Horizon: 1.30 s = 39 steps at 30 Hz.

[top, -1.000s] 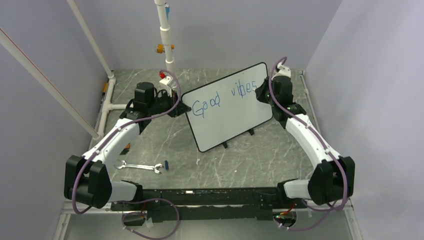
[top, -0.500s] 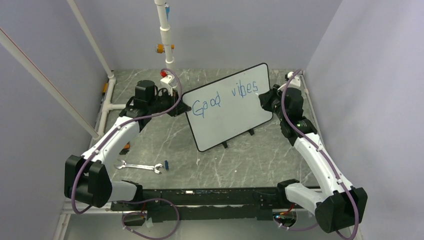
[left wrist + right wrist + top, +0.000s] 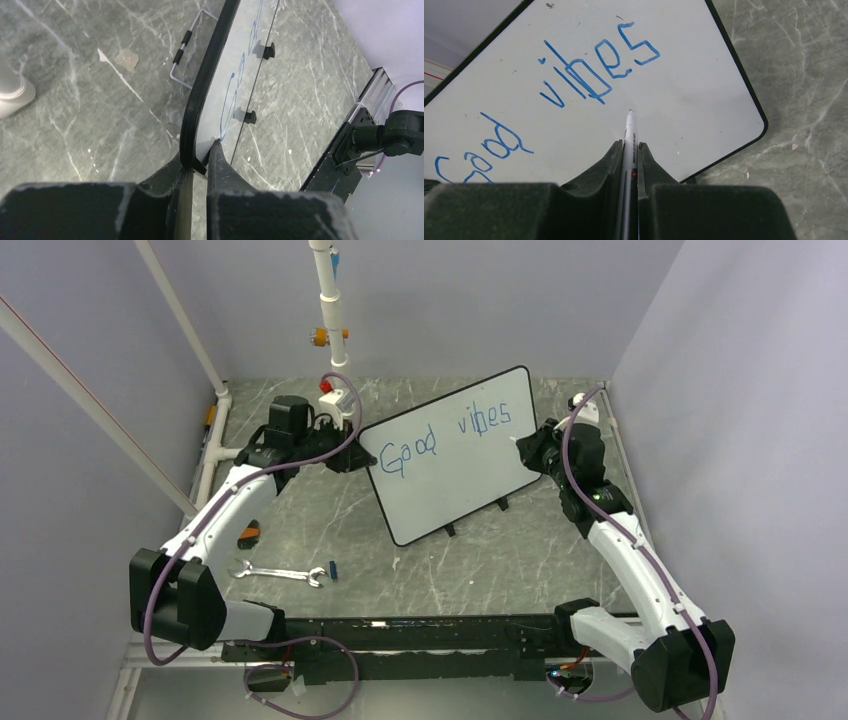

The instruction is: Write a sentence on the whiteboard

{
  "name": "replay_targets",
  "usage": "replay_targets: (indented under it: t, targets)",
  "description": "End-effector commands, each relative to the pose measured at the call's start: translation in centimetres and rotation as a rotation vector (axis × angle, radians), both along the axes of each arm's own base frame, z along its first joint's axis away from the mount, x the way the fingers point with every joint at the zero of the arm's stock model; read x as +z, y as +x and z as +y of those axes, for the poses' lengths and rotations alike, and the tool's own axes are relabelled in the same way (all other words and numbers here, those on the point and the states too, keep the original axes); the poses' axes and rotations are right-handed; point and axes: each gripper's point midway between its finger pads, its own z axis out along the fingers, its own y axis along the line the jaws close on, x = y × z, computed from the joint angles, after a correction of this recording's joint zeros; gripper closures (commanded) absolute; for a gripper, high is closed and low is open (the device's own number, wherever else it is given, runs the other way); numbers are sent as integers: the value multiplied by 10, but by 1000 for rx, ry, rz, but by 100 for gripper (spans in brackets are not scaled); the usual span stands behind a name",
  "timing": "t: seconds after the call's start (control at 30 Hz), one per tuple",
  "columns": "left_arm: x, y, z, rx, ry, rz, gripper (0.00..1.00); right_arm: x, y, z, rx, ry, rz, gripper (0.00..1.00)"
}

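Pinching seemingly light, stiff black-framed white whiteboard (image 3: pixel 462 478) by left rim in left gripper (image 3: pixel 200 158), clamping white marker (image 3: pixel 630 131) in right gripper (image 3: pixel 629 150).

Grey marbled table (image 3: pixel 480 560), tilted whiteboard (image 3: pixel 465 480), wrench (image 3: pixel 280 573), small blue item (image 3: pixel 332 569)

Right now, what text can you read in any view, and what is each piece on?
"Good vibes": blue lettering on the whiteboard; the "b" is written over.
Dark print on the marker held in the right end effector: too small to read.
No other text shows in any view.
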Motion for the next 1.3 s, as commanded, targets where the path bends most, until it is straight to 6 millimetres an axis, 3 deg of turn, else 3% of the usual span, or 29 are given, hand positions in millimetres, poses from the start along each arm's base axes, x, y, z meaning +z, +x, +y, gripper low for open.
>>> replay_targets:
  t: [0.0,0.23,0.57,0.93,1.27]
  targets:
    - [-49,-2,45,84,242,55,100,9,0,5,16,31,-43,100]
    - [-66,2,59,125,299,90,100,-5,-3,8,28,43,-20,100]
    - [-85,11,69,138,337,162,100,-61,-19,10,47,54,81,100]
    - [-114,12,77,133,390,237,100,-69,-21,17,77,81,93,100]
    - [-132,14,96,208,485,268,100,-71,-24,17,80,82,94,100]
